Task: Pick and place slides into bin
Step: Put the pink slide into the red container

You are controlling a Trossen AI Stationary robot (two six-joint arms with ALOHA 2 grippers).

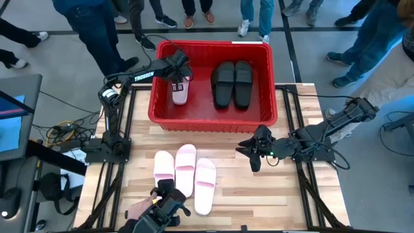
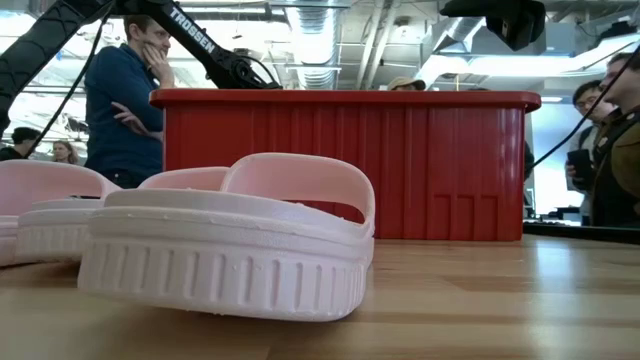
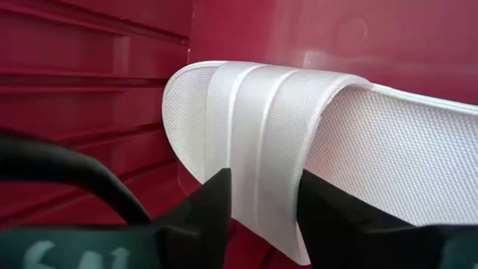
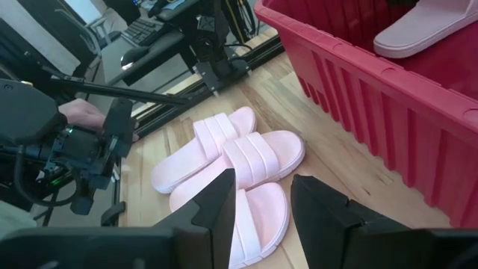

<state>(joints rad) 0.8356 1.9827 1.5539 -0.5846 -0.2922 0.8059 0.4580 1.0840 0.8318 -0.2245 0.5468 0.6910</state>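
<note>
The red bin [image 1: 213, 120] stands at the table's far middle; it also shows in the low view [image 2: 350, 160]. Two black slides [image 1: 233, 83] lie side by side on its floor at the right. My left gripper [image 1: 179, 66] reaches into the bin's left part and is part open around the strap of a pale pink slide [image 1: 180, 90]. Three more pink slides [image 1: 185, 169] lie soles down on the table near the front edge, one overlapping its neighbours. My right gripper [image 1: 255, 154] is only slightly open and empty above the table, right of them and in front of the bin. The other black slides are out of view. My left gripper has the pink slide's wide ribbed strap [image 3: 261, 149] between its two fingers [image 3: 216, 198], one at each edge of the strap. The fingers come from the bin's left, slanting down. The slide lies lengthwise near to far; I cannot tell whether it rests on the bin's floor.
A person's hand with a dark hand-held device [image 1: 158, 206] reaches over the front edge just beside the pink slides. Several people stand beyond the table's far edge. Bare wood shows in front of the bin at the right [image 1: 291, 188].
</note>
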